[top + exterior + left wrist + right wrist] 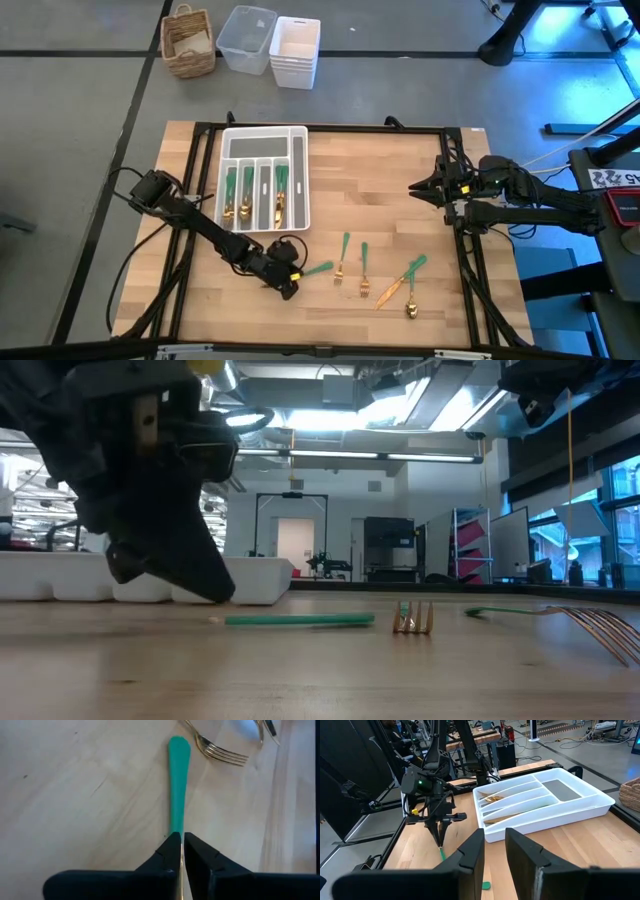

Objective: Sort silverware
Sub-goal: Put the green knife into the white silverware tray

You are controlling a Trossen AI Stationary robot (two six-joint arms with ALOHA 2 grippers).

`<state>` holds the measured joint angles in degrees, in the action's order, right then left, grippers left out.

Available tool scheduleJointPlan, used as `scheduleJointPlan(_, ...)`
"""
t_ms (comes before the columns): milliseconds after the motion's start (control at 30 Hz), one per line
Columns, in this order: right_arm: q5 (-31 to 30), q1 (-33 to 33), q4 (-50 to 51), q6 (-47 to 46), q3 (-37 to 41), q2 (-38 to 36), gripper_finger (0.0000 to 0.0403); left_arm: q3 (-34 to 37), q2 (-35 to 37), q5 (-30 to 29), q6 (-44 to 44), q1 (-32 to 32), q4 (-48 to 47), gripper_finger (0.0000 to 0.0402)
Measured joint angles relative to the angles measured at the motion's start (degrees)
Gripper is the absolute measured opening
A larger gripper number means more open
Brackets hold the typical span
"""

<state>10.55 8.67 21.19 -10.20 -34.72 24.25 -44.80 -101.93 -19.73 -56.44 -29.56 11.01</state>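
My left gripper (288,285) is near the table's front edge, left of the middle, shut just above one piece of silverware, holding nothing. That piece's green handle (316,268) sticks out toward the right. Four other loose pieces with green handles lie on the wood to its right: a fork (342,258), a second fork (365,273), a knife and a spoon (411,298). The white tray (297,180) at the far left holds several sorted pieces in its slots. My right gripper (420,187) hangs open over the table's right side, nothing between its fingers (470,855). My left gripper's closed fingertips hover over the piece, where the green handle meets the gold neck (177,831). The fingers slant down from the table's far left, roughly in line with the piece. The handle (300,620) lies level on the wood.
A gold fork head (222,752) lies just beyond the handle's free end. Bare wood stretches between the tray and my right arm. Beyond the far edge, on the floor, stand a wicker basket (188,42), a clear bin (247,38) and a white bin (295,50).
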Motion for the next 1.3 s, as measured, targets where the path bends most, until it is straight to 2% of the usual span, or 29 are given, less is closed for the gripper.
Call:
scheduleJointPlan(233, 0.00, 0.00, 0.00, 0.00, 0.00, 0.00, 0.0081, -0.07, 0.04, -0.22, -1.94, 0.00, 2.28, 0.0003)
scheduleJointPlan(433, 0.00, 0.00, 0.00, 0.00, 0.00, 0.00, 0.0081, -0.09, 0.07, -0.37, -1.33, 0.00, 3.49, 0.0023)
scheduleJointPlan(567, 0.00, 0.00, 0.00, 0.00, 0.00, 0.00, 0.0081, -0.13, 0.15, -0.35, 0.22, 0.57, 3.56, 0.0051)
scheduleJointPlan(667, 0.00, -0.02, 0.00, 0.00, 0.00, 0.00, 0.0081, -0.13, 0.15, -0.14, 3.86, 1.60, 3.70, 0.0081)
scheduleJointPlan(833, 0.00, 0.00, 0.00, 0.00, 0.00, 0.00, 0.0081, -0.20, 0.15, 2.93, 16.42, 2.78, 2.57, 0.0119)
scheduleJointPlan(1033, 0.00, -0.02, 0.00, 0.00, 0.00, 0.00, 0.0081, -0.20, 0.15, 3.10, 21.54, 2.62, -0.70, 0.0126)
scheduleJointPlan(1300, 0.00, -0.02, -0.02, 0.00, 0.00, 0.00, 0.0081, -0.20, 0.13, 3.16, 27.17, 2.26, -0.45, 0.0127)
